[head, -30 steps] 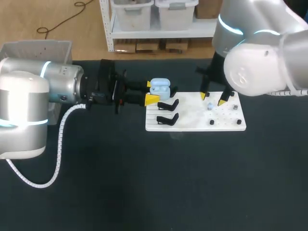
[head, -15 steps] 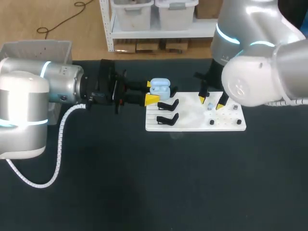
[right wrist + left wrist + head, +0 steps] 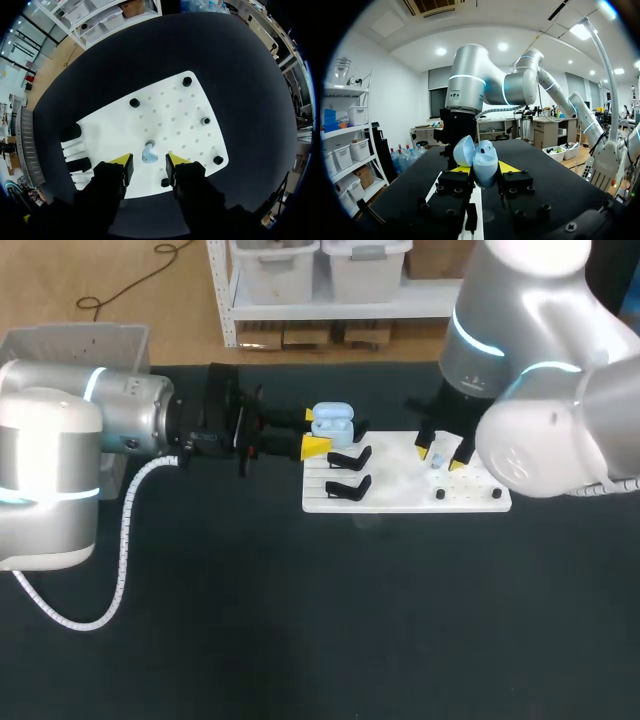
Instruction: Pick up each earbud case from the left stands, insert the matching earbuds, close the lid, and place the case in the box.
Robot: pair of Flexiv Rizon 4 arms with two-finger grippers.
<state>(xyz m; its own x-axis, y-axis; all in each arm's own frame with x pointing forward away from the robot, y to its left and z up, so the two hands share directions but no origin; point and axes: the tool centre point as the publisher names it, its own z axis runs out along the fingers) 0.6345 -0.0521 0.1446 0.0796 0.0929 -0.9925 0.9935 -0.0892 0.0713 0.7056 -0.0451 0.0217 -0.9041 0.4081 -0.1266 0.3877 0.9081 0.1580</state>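
Grips the pale blue earbud case (image 3: 332, 423) from both sides with the left fingers (image 3: 316, 447), lid (image 3: 463, 150) swung open, at the stand end of the white board (image 3: 400, 495) on the counter (image 3: 300, 620); cannot tell what sits inside. Hovers with the right fingers (image 3: 121, 162) released over the board's pegged end, straddling a blue earbud (image 3: 149, 156) without touching it. Shows three black stands (image 3: 350, 458) near the case, and a grey box (image 3: 75, 340) at the counter's far left corner, contents hidden.
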